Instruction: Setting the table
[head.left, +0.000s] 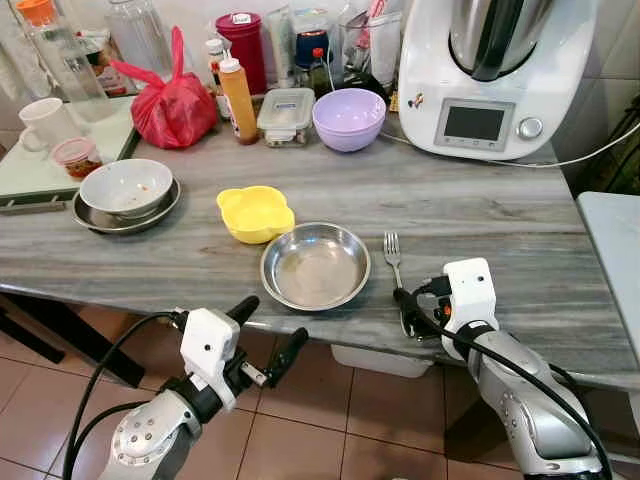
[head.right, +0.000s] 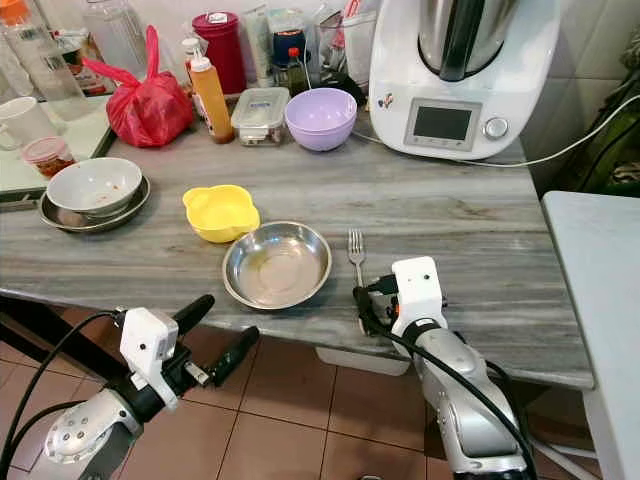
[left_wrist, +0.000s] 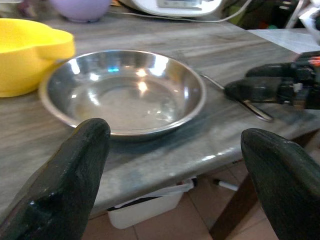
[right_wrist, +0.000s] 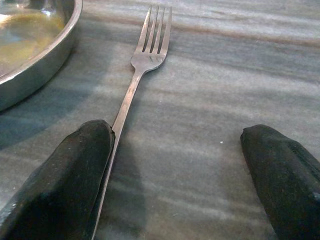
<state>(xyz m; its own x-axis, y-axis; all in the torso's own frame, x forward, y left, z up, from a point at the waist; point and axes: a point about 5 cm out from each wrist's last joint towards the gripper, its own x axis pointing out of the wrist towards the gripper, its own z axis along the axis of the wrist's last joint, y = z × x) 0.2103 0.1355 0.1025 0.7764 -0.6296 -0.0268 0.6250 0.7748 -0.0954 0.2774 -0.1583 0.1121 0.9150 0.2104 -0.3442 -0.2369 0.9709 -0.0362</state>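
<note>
A steel fork (head.left: 392, 252) lies on the grey stone table (head.left: 480, 230), just right of an empty round steel plate (head.left: 315, 265). My right gripper (right_wrist: 180, 170) is open at the table's front edge, low over the fork's handle end. One of its fingers (right_wrist: 75, 170) lies right alongside the handle; I cannot tell if they touch. My left gripper (head.left: 273, 320) is open and holds nothing. It hangs in front of the table edge, pointing at the plate (left_wrist: 122, 92).
A yellow bowl (head.left: 255, 212) sits just behind and left of the plate. A white bowl on a steel dish (head.left: 125, 187) is at the left. A red bag (head.left: 172, 108), bottles, a purple bowl (head.left: 348, 118) and a white kitchen machine (head.left: 490, 80) line the back.
</note>
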